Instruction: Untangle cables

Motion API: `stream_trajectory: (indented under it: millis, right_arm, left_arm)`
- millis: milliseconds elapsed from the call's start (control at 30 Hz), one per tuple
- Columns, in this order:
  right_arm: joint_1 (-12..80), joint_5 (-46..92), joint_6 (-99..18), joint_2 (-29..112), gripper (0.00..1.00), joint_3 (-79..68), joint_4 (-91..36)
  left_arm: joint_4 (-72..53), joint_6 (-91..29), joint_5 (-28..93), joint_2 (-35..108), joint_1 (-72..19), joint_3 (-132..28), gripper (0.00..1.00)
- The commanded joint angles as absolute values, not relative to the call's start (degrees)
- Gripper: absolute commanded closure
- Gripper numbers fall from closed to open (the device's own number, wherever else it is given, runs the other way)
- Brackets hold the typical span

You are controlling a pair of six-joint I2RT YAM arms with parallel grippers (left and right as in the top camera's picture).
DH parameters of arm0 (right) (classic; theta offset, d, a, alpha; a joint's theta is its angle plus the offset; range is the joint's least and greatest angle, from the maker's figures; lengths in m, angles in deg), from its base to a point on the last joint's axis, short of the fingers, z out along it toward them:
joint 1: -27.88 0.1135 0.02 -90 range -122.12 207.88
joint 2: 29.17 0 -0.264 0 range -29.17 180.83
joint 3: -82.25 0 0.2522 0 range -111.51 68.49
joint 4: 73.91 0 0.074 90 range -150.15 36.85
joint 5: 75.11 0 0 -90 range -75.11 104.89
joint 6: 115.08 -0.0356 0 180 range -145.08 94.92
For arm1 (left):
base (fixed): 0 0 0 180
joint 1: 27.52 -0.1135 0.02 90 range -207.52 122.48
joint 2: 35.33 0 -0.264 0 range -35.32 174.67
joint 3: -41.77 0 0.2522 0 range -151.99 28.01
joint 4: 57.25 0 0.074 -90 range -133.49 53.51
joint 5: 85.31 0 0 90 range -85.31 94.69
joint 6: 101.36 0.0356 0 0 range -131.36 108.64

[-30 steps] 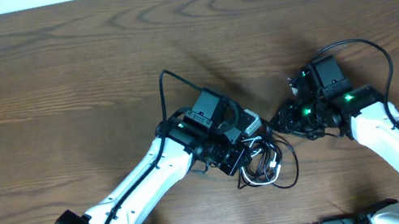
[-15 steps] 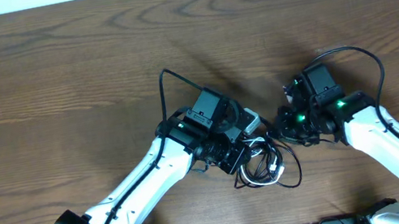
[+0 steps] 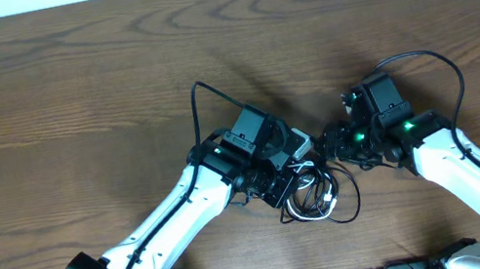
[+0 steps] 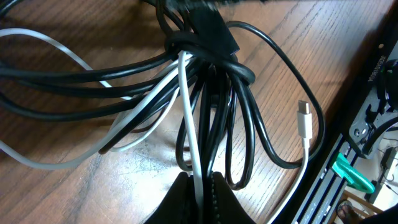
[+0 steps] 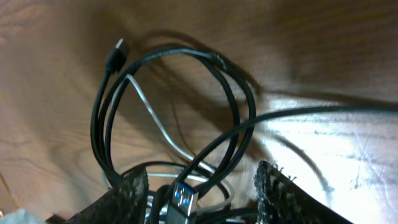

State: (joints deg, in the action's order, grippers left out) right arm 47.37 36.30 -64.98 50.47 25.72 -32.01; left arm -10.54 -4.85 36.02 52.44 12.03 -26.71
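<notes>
The cables [image 3: 320, 195] hang in a tangle of black loops and one white cord above the table between my two grippers. In the left wrist view the black cords bunch in a knot [image 4: 208, 46], and a white plug [image 4: 303, 119] lies to the right. My left gripper [image 4: 200, 199] is shut on the white cable [image 4: 189, 118], next to black strands. My left gripper also shows in the overhead view [image 3: 290, 183]. My right gripper [image 5: 205, 196] is open at the tangle's upper right edge [image 3: 331, 143]. A blue-tongued plug [image 5: 183, 199] and black loops [image 5: 233, 106] sit between its fingers.
A thick black arm wire [image 3: 435, 60] arcs over the right arm, and another [image 3: 199, 97] rises from the left wrist. A black rail with a green part [image 4: 351, 171] runs along the table's front edge. Brown wood table [image 3: 65, 96] stretches far to the left and back.
My right gripper has opened wider at the cable tangle. The left gripper has stayed put, holding the white cable; the loops shifted slightly.
</notes>
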Motion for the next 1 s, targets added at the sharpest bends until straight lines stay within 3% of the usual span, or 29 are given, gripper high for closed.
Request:
stream_trajectory:
  millis: [0, 167, 333, 500, 733, 967]
  right_arm:
    - [47.76, 33.8, -65.42, 50.78, 0.47, 26.07, -32.53]
    - [47.83, 35.47, -65.57, 50.78, 0.52, 26.12, -31.79]
    - [47.85, 41.45, -65.55, 50.78, 0.83, 26.14, -29.58]
    - [47.85, 46.68, -65.55, 50.78, 0.99, 26.14, -29.49]
    - [46.45, 49.19, -65.26, 50.78, 0.99, 26.14, -29.78]
    - [43.94, 60.23, -63.6, 50.78, 0.99, 26.14, -32.29]
  left_arm:
    - [-10.63, -3.48, 35.49, 53.1, 12.1, -26.47, 0.92]
    - [-10.63, -3.48, 35.49, 53.1, 12.1, -26.47, 0.92]
    - [-10.65, -3.45, 35.45, 53.1, 12.1, -26.47, 0.92]
    - [-10.67, -3.48, 32.26, 53.1, 12.1, -26.47, 0.92]
    - [-11.11, -3.69, 26.44, 53.1, 12.06, -26.47, 0.92]
    - [-13.32, -5.05, 26.42, 53.1, 12.06, -26.47, 0.9]
